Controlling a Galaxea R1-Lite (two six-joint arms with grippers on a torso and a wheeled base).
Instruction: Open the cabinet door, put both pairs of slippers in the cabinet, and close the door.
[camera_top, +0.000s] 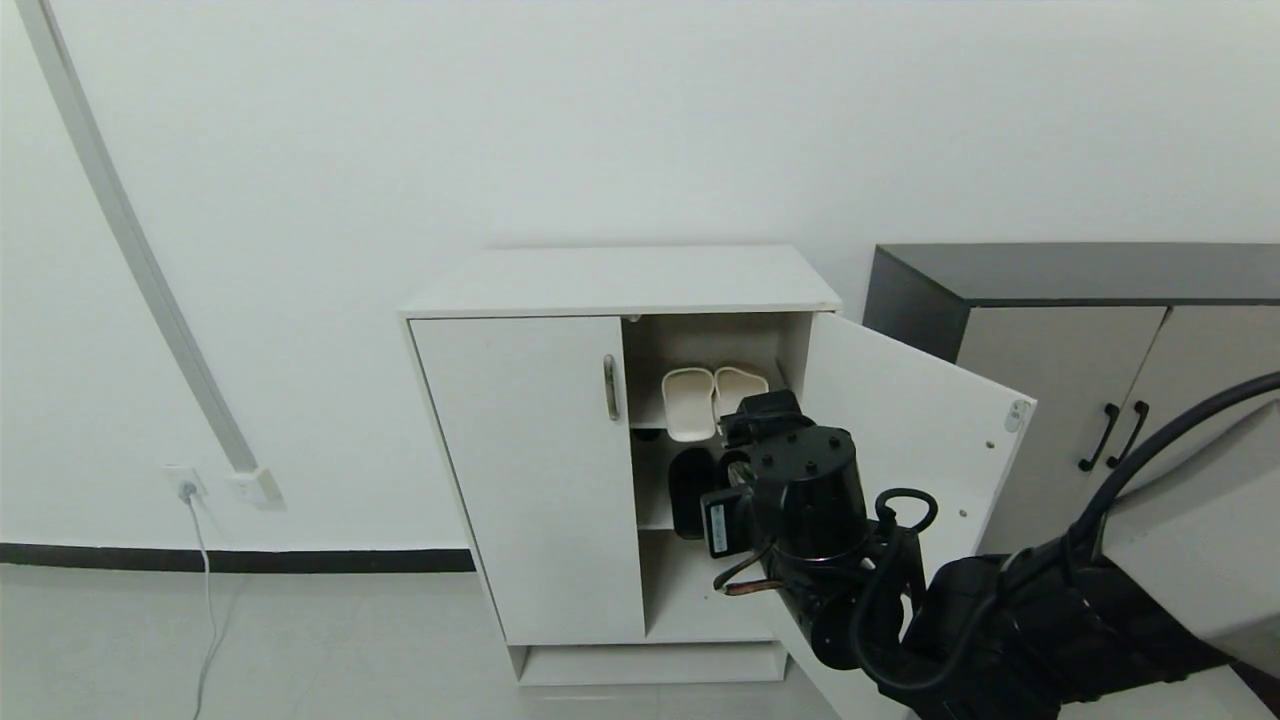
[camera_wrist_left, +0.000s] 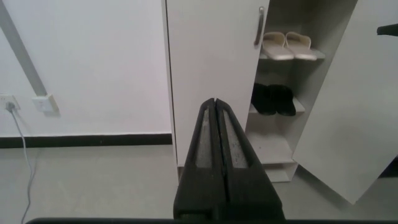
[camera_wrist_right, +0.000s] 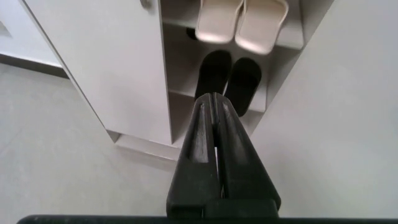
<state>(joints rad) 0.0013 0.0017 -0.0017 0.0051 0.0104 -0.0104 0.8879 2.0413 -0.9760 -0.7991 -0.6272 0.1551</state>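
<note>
Right jaws together near black slippers (camera_wrist_right: 213, 70)

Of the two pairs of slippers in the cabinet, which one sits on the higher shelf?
The cream-white pair of slippers, on the top shelf of the white cabinet. The black pair lies one shelf lower, directly beneath it.

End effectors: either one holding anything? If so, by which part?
Nothing held. The left end effector and right end effector are shut, empty; white slippers and black slippers sit shelved in the cabinet.
</note>
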